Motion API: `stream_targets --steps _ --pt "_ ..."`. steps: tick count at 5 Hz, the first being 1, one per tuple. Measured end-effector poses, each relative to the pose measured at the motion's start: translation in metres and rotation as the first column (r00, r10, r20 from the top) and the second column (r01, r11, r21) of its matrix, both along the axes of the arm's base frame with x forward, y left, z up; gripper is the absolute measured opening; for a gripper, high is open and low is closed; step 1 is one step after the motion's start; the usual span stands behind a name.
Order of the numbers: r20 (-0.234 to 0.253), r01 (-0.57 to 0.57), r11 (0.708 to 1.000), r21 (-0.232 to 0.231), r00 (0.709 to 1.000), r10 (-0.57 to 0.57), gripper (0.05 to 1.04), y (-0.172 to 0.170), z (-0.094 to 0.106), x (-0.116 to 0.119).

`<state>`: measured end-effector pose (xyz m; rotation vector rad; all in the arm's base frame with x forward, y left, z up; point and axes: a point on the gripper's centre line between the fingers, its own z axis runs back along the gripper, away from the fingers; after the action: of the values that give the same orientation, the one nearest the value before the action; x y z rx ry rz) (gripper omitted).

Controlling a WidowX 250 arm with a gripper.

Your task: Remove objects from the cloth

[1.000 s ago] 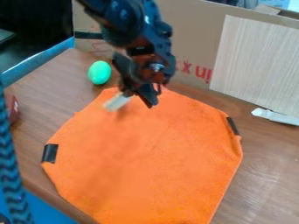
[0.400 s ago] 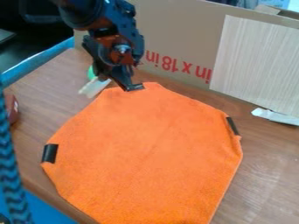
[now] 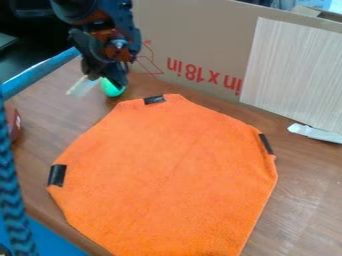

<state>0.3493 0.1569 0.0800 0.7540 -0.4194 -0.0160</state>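
Camera view: we see gripper pinching pale strip at its lower left; orange cloth lies below right. We judge carry-away in hand; next we lower pale strip to table under gripper, then release.

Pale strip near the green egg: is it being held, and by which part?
It appears so: the hand has the pale strip by its upper end, with the lower end free.
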Motion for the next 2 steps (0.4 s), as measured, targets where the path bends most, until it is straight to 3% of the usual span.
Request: stream_targets --steps 2 --pt "-0.001 -0.115 0.993 0.020 0.993 0.115 0.068 0.049 -0.001 -0.004"
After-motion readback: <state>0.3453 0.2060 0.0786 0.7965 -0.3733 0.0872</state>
